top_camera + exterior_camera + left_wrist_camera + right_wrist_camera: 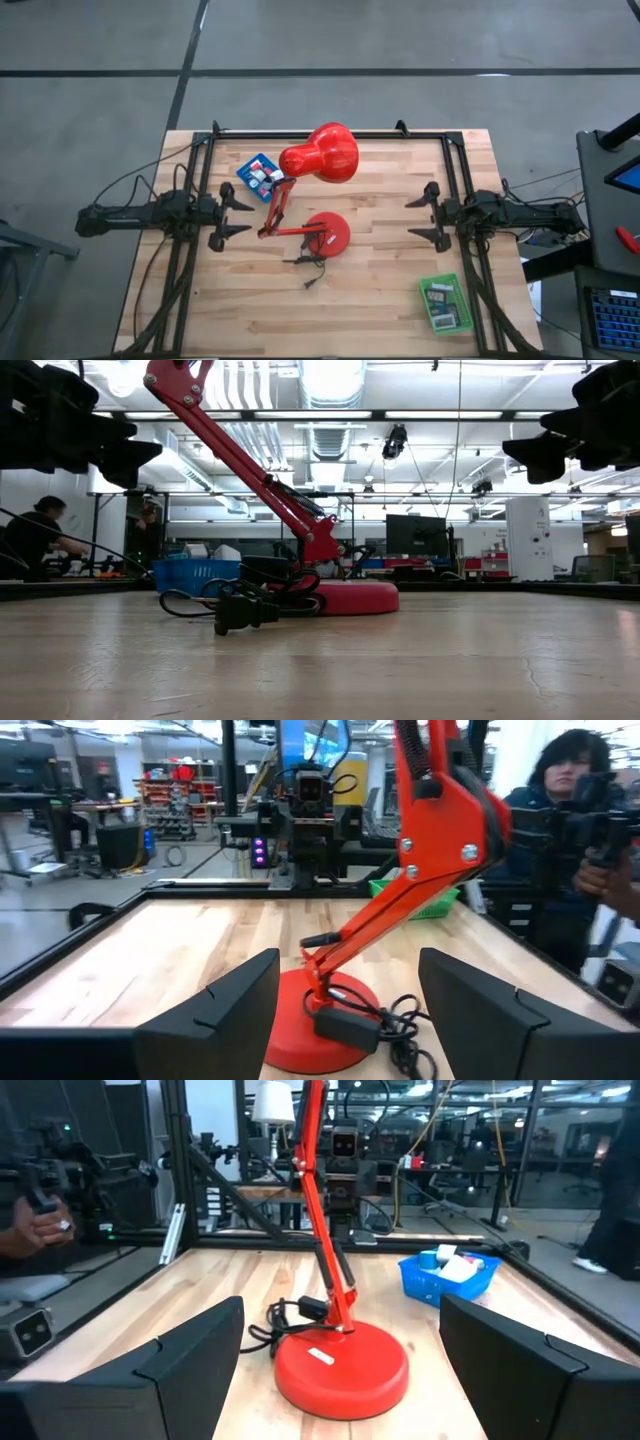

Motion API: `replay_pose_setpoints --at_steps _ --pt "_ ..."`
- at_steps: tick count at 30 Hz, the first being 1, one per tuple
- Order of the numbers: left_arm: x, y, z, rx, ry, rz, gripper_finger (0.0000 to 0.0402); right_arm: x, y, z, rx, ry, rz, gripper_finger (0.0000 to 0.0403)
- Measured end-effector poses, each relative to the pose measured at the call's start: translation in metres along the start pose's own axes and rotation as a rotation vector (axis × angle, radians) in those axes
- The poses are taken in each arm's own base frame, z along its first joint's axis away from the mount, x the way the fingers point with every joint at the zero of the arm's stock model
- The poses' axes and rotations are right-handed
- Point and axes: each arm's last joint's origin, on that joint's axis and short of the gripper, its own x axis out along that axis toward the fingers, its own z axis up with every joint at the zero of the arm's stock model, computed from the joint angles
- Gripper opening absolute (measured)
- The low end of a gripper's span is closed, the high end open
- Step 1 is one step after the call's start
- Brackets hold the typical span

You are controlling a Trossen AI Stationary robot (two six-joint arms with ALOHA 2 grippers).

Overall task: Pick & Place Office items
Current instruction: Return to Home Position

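Observation:
A blue tray [260,175] at the far left of the table holds small pink, white and teal office items; it also shows in the right wrist view [448,1274]. A green tray [445,303] at the near right holds dark and white flat pieces. A red desk lamp [318,190] stands mid-table on its round base. My left gripper [240,217] is open and empty, raised at the table's left. My right gripper [420,217] is open and empty, raised at the table's right. Both point toward the lamp.
The lamp's base [350,598] and its black cord with plug [240,610] lie mid-table, between the two grippers. The lamp's arm [420,880] slants up toward the left. A black frame [330,135] runs along the table's far and side edges. People sit beyond the table.

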Motion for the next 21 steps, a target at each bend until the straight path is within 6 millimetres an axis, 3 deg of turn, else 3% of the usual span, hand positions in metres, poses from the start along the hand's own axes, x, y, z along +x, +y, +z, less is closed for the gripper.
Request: replay_pose_setpoints --at_steps 12,21 --pt "-0.0001 0.0016 0.0004 0.026 -0.004 0.031 0.0246 0.0 0.0002 -0.0009 0.018 0.009 0.007 0.0327" --pt "-0.0005 0.0052 0.0005 -0.003 -0.006 0.156 0.0246 0.004 -0.0001 -0.0063 0.067 0.076 0.003 0.0327"
